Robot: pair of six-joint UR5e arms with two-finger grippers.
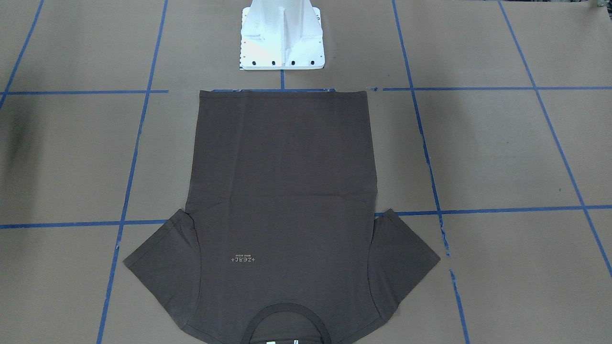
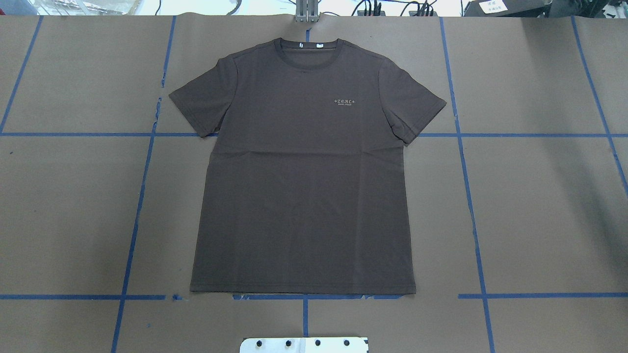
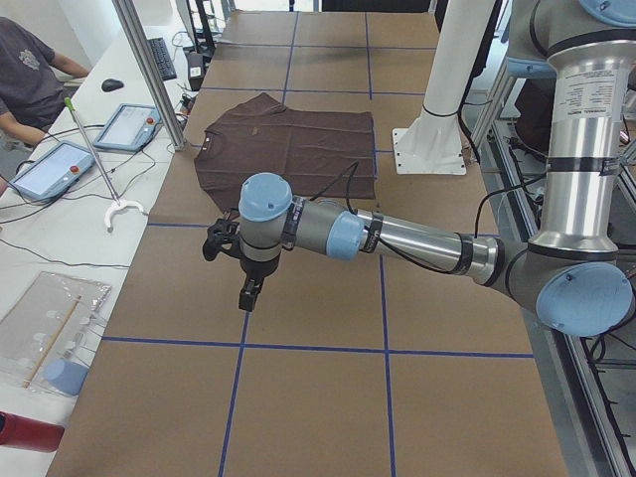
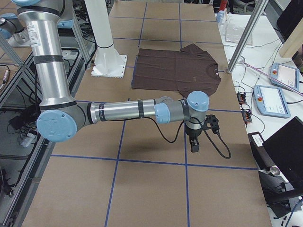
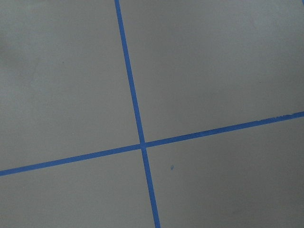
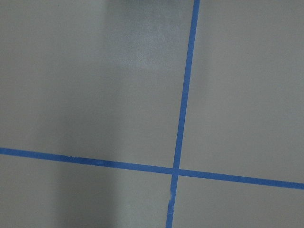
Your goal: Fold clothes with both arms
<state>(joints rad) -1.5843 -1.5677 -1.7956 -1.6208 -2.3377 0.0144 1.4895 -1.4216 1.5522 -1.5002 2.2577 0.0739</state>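
Observation:
The dark brown T-shirt [image 2: 304, 186] lies spread flat and face up on the table, collar [image 2: 307, 49] away from the robot's base and both sleeves out. It also shows in the front view [image 1: 282, 191] and both side views [image 3: 288, 144] [image 4: 177, 68]. My left arm reaches out over bare table well short of the shirt, and its gripper [image 3: 248, 293] points down. My right arm does the same at the other end, its gripper [image 4: 194, 144] hanging over the table. I cannot tell whether either gripper is open or shut. Both wrist views show only brown table and blue tape lines.
The white pedestal base [image 1: 282, 38] stands just behind the shirt's hem. Blue tape [image 2: 147, 157] marks a grid on the brown table cover. A person [image 3: 25, 75] sits by tablets [image 3: 55, 167] on a side desk. A metal post [image 3: 149, 70] rises at the table's edge.

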